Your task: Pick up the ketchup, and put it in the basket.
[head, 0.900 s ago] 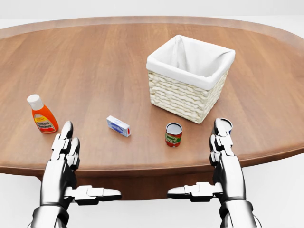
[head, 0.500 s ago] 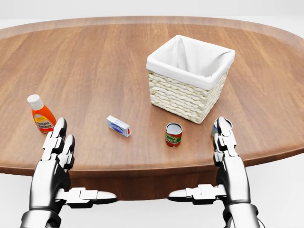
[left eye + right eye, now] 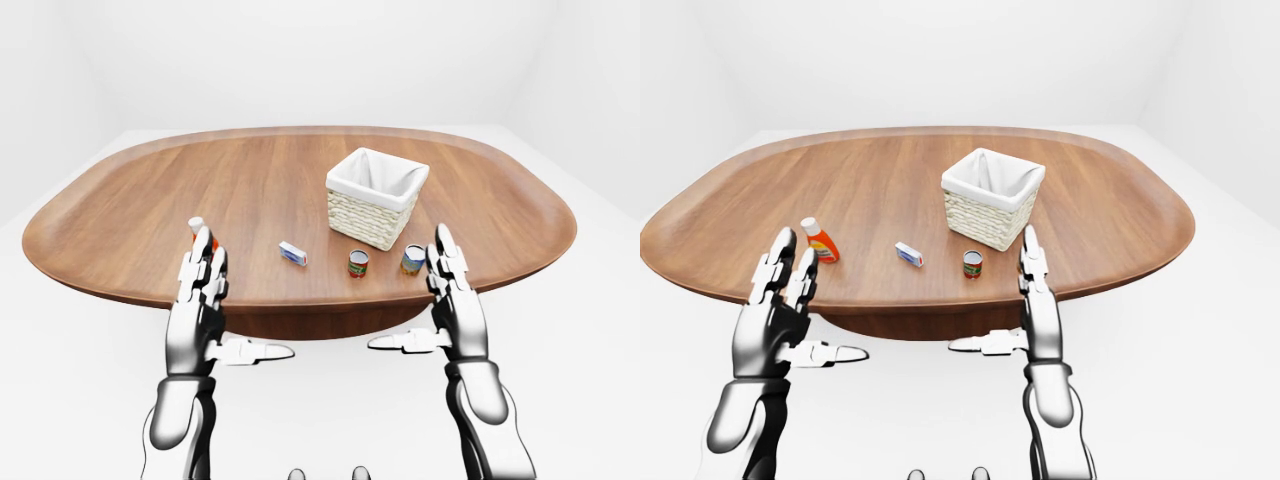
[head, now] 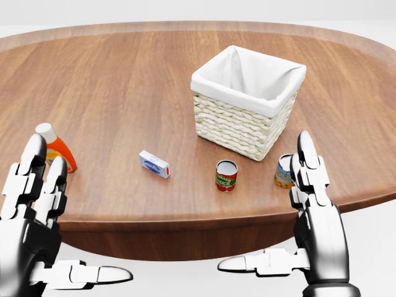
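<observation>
The ketchup (image 3: 820, 241) is an orange bottle with a white cap, upright near the table's left edge. In the head view my left fingers cover part of the ketchup (image 4: 59, 150). The wicker basket (image 4: 241, 125) with a white liner stands right of the middle. My left hand (image 4: 43, 185) is open and empty, raised at the table's near edge just below the bottle. I cannot tell if it touches the bottle. My right hand (image 4: 312, 185) is open and empty, at the near edge below the basket.
A small blue and white box (image 4: 153, 163) lies between the bottle and the basket. A red can (image 4: 226, 175) and a blue and yellow can (image 4: 284, 171) stand below the basket, the latter beside my right fingers. The oval wooden table (image 4: 124, 93) spreads wide.
</observation>
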Tool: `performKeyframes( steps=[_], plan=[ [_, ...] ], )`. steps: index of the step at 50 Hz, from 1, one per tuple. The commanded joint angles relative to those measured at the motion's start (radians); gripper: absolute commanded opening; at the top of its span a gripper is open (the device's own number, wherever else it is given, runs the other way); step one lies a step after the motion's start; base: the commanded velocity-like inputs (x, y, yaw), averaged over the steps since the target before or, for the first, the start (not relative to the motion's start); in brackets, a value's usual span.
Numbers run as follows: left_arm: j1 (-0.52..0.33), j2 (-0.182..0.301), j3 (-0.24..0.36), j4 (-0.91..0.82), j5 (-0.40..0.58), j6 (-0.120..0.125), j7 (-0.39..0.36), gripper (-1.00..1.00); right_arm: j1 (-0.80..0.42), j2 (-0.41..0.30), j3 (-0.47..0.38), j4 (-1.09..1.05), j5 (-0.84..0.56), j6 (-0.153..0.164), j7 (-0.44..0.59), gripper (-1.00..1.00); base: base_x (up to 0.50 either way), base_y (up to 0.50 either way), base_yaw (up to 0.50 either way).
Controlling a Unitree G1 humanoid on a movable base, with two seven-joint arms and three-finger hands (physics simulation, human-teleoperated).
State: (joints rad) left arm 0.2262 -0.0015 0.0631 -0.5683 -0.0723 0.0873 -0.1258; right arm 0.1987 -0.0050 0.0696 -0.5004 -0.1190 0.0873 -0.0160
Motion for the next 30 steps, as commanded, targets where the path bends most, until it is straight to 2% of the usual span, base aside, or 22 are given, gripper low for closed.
performKeyframes(
  steps=[1, 12, 30],
  plan=[
    [0.028, -0.007, 0.013, -0.054, -0.008, 0.000, -0.018, 1.00, 0.021, -0.001, 0.007, -0.045, -0.009, 0.000, -0.005, 1.00, 0.00, 0.00, 0.00],
    [0.049, -0.009, 0.007, -0.080, -0.017, 0.000, -0.034, 1.00, 0.047, -0.009, 0.011, -0.074, -0.003, 0.000, 0.028, 1.00, 0.00, 0.00, 0.00],
    [0.049, -0.011, 0.022, -0.081, -0.028, 0.000, -0.045, 1.00, 0.054, -0.011, 0.034, -0.071, -0.026, 0.000, 0.029, 1.00, 0.03, 0.50, 0.00]
  ],
)
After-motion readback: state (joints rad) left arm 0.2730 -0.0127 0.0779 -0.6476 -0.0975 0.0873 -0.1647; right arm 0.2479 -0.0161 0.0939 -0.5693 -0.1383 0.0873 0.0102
